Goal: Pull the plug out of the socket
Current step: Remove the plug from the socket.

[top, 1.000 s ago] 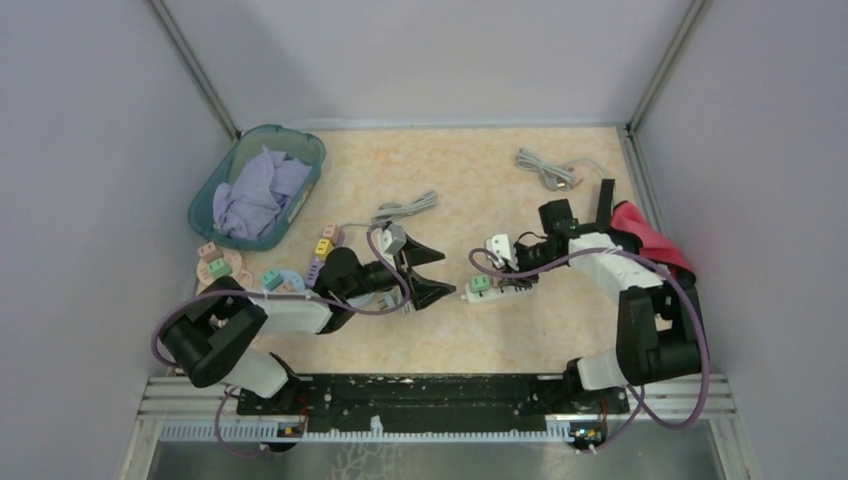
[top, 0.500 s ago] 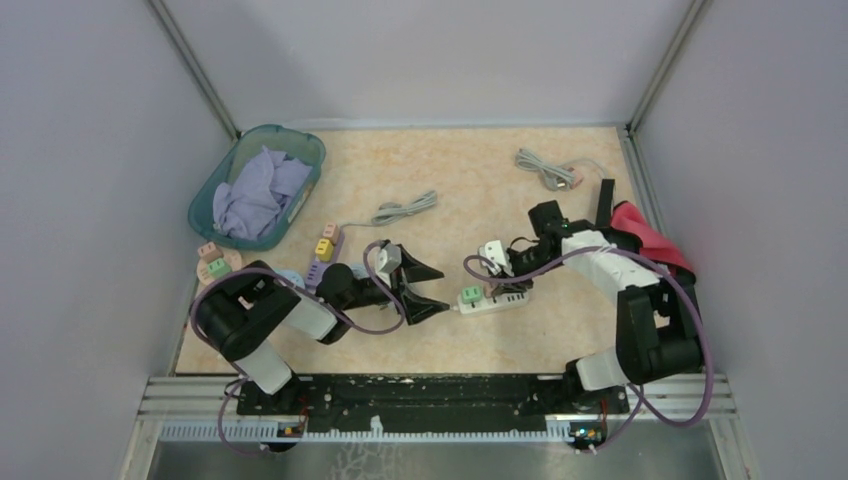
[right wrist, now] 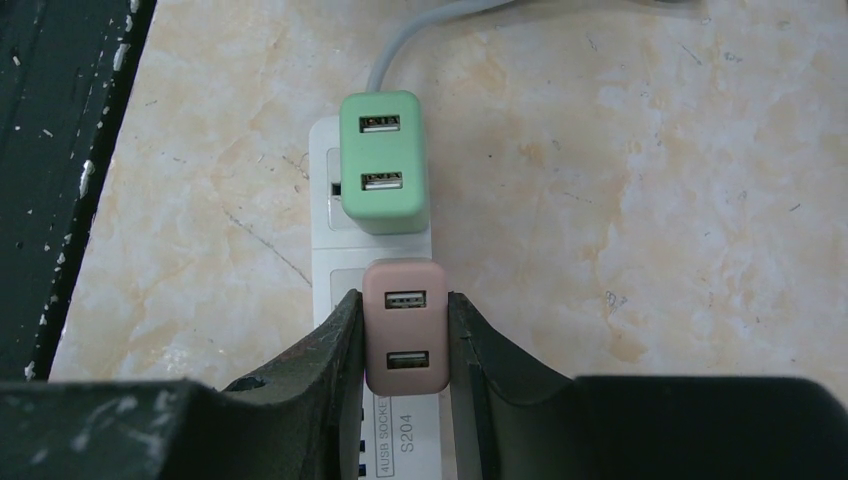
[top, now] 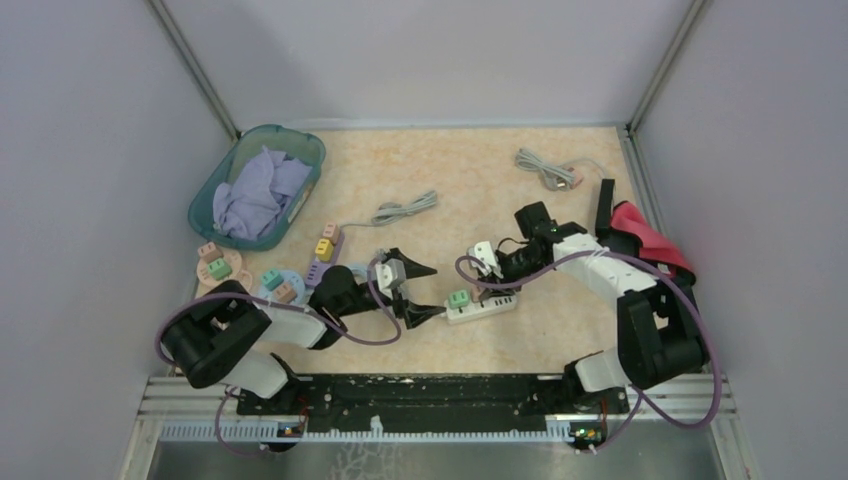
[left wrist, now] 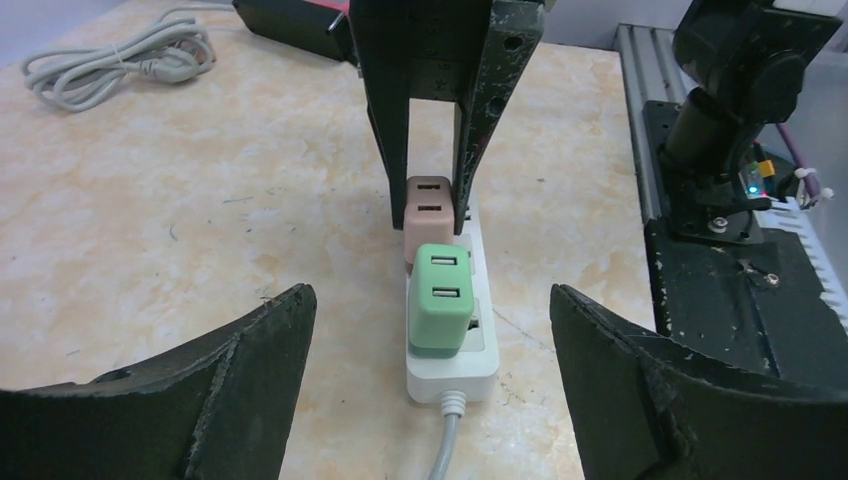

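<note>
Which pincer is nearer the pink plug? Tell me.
Right. The right pincer is shut on the pink plug; the left pincer is open, apart, beyond the green plug.

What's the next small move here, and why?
Probably ease the left gripper forward and close it on the cord end of the power strip to brace it. The right gripper is clamped on the pink USB plug; the left is open near the green USB plug, holding nothing.

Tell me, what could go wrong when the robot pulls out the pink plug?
The right pincer grips the pink plug, but the left pincer is open and holds nothing, so the white power strip might lift along with it. The green plug sits close by and could get bumped.
</note>
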